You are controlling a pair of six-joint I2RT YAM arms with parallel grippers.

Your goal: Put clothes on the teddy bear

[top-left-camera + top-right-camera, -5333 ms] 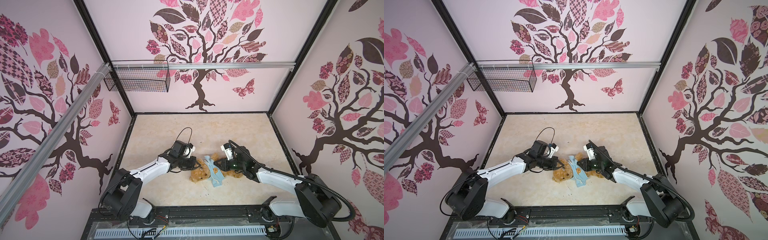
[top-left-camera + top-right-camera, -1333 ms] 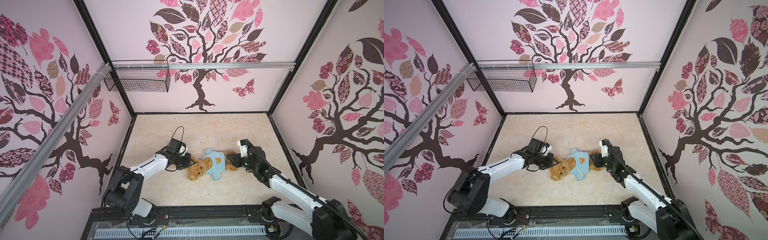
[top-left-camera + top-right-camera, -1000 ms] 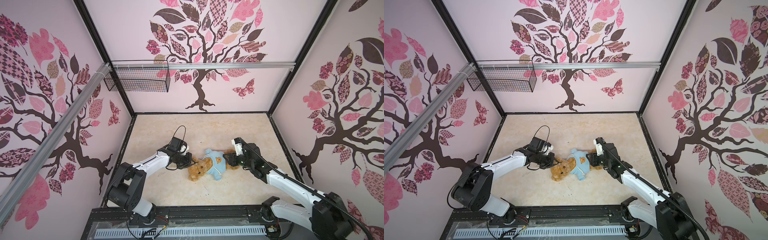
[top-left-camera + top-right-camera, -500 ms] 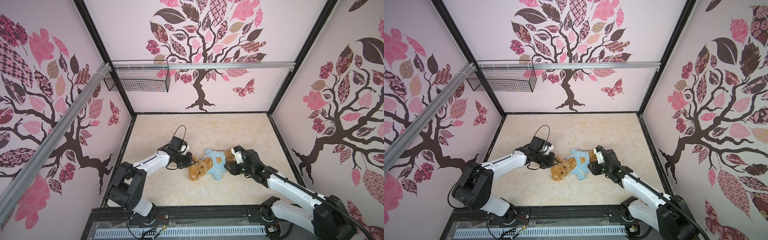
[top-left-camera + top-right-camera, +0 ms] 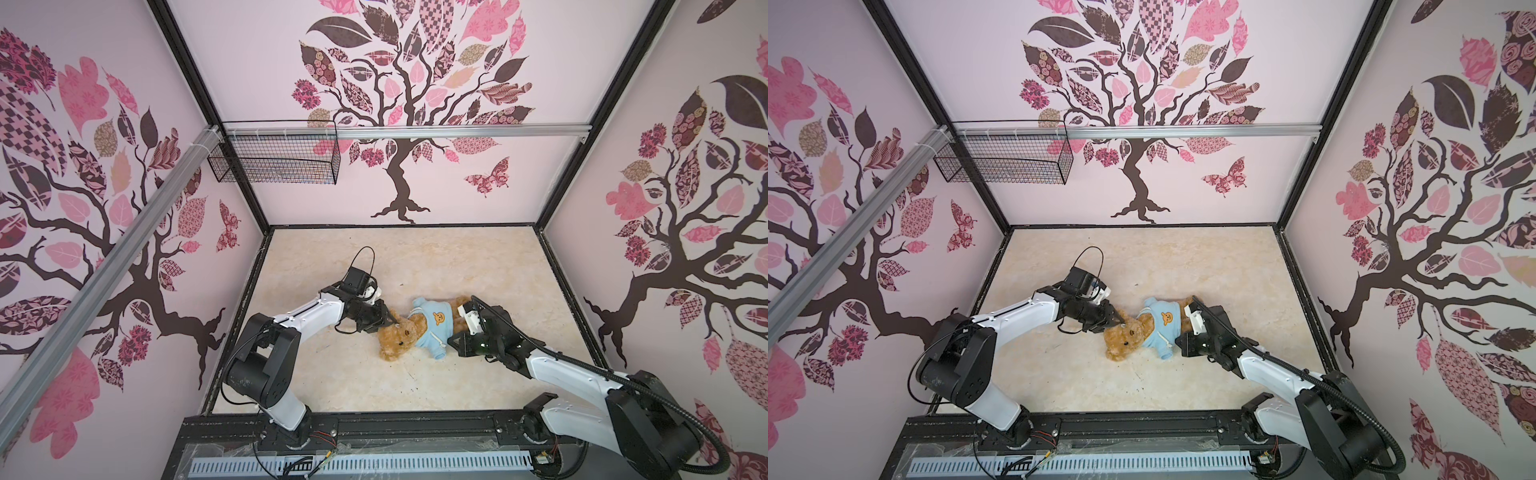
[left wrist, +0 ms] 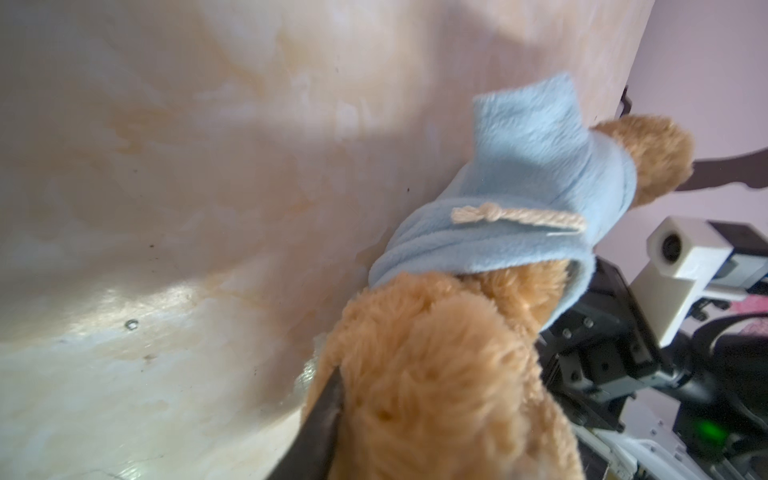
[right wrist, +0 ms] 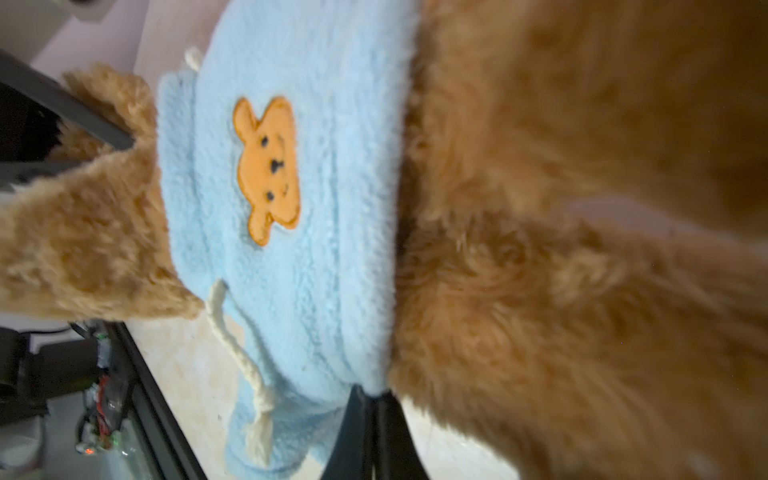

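Teddy bear (image 5: 398, 337): on its back on table (image 5: 415, 266), hoodie (image 5: 432, 328) on, head against left claw (image 5: 392, 321), hoodie hem at right claw (image 7: 369, 395). Since a second ago: right claw gone from open to pinched closed at hem; left claw moving at head, opening, now partly open. Both arms stretched low, reaching inward.

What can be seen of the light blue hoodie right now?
The hoodie is light blue fleece with an orange bear-face patch and cream knotted drawstrings. It is worn on the teddy bear, which lies on the table, covering the torso, patch up. The right tool, shut, meets its hem.
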